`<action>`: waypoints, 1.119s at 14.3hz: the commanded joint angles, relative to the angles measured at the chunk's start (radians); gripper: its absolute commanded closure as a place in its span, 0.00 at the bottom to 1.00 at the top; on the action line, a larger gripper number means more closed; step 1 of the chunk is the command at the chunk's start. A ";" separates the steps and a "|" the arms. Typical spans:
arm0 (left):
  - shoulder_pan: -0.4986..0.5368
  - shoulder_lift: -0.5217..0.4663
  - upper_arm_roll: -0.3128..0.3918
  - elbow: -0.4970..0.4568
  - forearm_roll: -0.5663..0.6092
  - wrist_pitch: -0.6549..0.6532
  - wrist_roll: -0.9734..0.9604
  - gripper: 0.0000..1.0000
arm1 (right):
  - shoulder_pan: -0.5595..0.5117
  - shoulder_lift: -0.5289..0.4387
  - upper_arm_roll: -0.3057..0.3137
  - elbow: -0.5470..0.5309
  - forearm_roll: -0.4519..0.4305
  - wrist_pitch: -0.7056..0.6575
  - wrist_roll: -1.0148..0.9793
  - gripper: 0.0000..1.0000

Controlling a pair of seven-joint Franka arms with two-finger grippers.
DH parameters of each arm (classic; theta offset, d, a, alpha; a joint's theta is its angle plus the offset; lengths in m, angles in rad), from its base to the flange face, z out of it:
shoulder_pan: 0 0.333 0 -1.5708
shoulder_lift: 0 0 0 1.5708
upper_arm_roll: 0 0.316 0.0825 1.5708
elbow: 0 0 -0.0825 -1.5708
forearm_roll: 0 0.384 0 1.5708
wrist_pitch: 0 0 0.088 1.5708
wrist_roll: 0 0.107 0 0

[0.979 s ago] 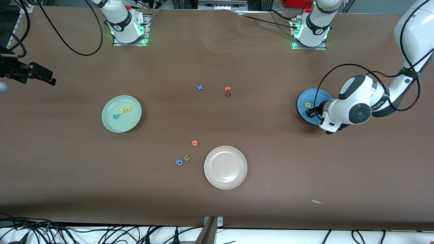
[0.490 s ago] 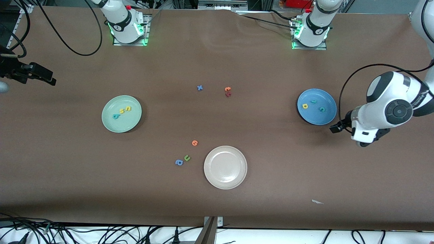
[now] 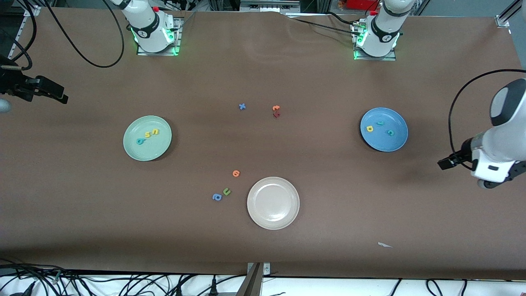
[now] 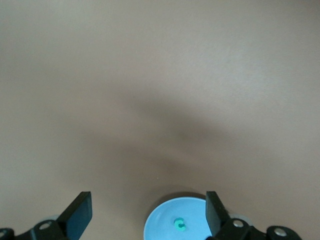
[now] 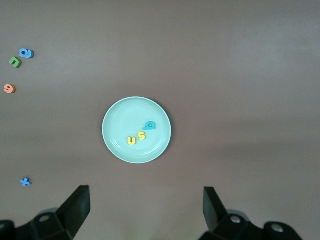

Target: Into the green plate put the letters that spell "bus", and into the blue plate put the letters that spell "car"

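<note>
The left gripper (image 3: 446,162) hangs empty with its jaws spread wide over bare brown worktop (image 3: 328,197) at the left arm's end, close to the worktop's edge and well apart from the blue plate (image 3: 394,142). In that plate lie the yellow a (image 3: 370,128), the thin teal r (image 3: 380,123) and the teal c (image 3: 389,132), all apart from one another (the left wrist view catches only the c (image 4: 179,224)).

The right gripper (image 5: 145,212) waits high over the right arm's end, its jaws also wide apart and empty, looking down on the green plate (image 3: 158,150). In that plate the teal b (image 3: 140,141), yellow s (image 3: 147,135) and yellow u (image 3: 155,131) sit in a short slanted row.

Between the two plates the middle of the worktop is mostly open. A blue x (image 3: 242,106) and an orange letter (image 3: 275,108) touching a dark red one (image 3: 276,114) lie farther from the front camera. Nearer to it are an orange round letter (image 3: 236,173), a green u (image 3: 226,191), a blue round letter (image 3: 217,197) and a cream-white plate (image 3: 287,218). A white scrap (image 3: 384,245) lies near the worktop's camera-side edge. Cables (image 3: 82,283) trail below that edge.
</note>
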 commanded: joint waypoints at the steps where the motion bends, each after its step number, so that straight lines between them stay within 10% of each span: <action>1: -0.159 -0.007 0.107 0.215 -0.105 -0.156 0.143 0.00 | -0.001 0.002 0.004 0.008 -0.010 -0.004 0.004 0.00; 4: -0.423 -0.013 0.408 0.469 -0.271 -0.356 0.254 0.00 | -0.001 0.002 0.004 0.008 -0.010 -0.003 0.004 0.00; 11: -0.785 -0.246 1.078 0.400 -0.759 -0.370 0.418 0.00 | -0.001 0.000 0.006 0.008 -0.010 -0.006 0.002 0.00; 16: -0.802 -0.556 1.070 -0.011 -0.764 -0.061 0.461 0.01 | -0.001 0.000 0.006 0.008 -0.012 0.003 0.004 0.00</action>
